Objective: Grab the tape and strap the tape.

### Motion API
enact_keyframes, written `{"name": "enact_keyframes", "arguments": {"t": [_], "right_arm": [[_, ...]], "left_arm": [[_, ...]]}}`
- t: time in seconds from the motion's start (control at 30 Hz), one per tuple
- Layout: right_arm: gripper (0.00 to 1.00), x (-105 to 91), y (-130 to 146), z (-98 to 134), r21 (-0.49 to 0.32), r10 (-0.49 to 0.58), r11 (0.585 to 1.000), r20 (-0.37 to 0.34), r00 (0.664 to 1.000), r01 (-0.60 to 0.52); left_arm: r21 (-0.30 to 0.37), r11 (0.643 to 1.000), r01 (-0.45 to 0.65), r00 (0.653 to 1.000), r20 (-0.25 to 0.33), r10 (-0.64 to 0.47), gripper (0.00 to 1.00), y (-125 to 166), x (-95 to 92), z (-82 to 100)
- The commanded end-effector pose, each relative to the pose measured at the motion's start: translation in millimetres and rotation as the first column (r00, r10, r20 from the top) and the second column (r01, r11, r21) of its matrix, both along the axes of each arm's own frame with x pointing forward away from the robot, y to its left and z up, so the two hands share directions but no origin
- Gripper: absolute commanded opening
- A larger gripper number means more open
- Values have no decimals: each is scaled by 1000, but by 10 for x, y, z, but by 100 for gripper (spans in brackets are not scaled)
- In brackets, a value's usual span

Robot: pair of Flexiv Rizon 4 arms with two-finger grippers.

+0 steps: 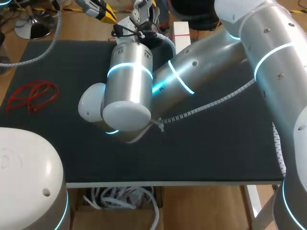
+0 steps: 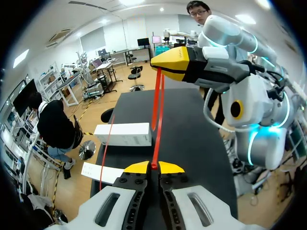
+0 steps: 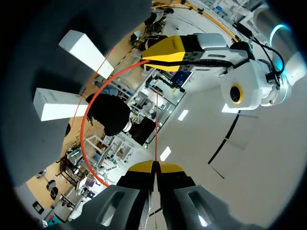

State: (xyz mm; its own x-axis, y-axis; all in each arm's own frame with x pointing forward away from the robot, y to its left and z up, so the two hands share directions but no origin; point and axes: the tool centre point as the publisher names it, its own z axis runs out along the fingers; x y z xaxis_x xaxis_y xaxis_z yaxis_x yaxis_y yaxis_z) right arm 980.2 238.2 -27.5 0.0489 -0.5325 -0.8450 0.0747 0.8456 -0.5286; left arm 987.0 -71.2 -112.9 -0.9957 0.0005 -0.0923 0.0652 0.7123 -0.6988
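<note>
Dark mat (image 1: 216, 143) covered nearly the whole tabletop, matte and a bit felt-like. Two long white boxes (image 2: 122, 134) lay flat near one end of it, plain blocks with sharp corners.

So the tape (image 2: 156, 105) turned out to be a really thin, flat red strap, more ribbon than sticky tape, smooth and slightly glossy. It was up in the air, off the mat, pulled straight between the two grippers out toward the far end of the table.

The left gripper (image 2: 154, 166) had its yellow tips pinched tight on one end of it, with no gap between them that I could see. The right gripper (image 3: 154, 165) was the same, clenched on the strap with its tips meeting on it. They pointed in different directions, at a large angle to each other, near but not touching, with the taut red piece running from one to the other. A slack length of it bowed out sideways in a big curved loop.

There was more red too. A loose tangle (image 1: 29, 98) of the same kind of strap lay on the mat on the robot's left side, a few flat overlapping loops, well apart from both grippers.

The right arm (image 1: 192, 76) was all fat brushed-silver tubes with glowing cyan rings and a ribbed white cable alongside. It stretched across the middle of the mat.
</note>
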Motion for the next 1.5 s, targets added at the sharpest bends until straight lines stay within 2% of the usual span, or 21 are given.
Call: {"name": "enact_keyframes", "arguments": {"t": [0.03,0.97,1.23,1.5], "right_arm": [[0,-28,-5,54,28,8,1000,-22,1000,-7],[0,-45,-2,63,26,4,1000,-24,1000,-3],[0,-130,-20,154,-43,-31,999,6,1000,31],[0,-138,69,87,-108,-48,993,45,998,53]], "left_arm": [[3,1000,0,1000,-1,0,0,-1,0,3],[3,1000,0,1000,-1,0,0,-1,0,3],[3,1000,0,1000,-1,0,0,-1,0,3],[3,1000,0,1000,-1,0,0,-1,0,3]]}}
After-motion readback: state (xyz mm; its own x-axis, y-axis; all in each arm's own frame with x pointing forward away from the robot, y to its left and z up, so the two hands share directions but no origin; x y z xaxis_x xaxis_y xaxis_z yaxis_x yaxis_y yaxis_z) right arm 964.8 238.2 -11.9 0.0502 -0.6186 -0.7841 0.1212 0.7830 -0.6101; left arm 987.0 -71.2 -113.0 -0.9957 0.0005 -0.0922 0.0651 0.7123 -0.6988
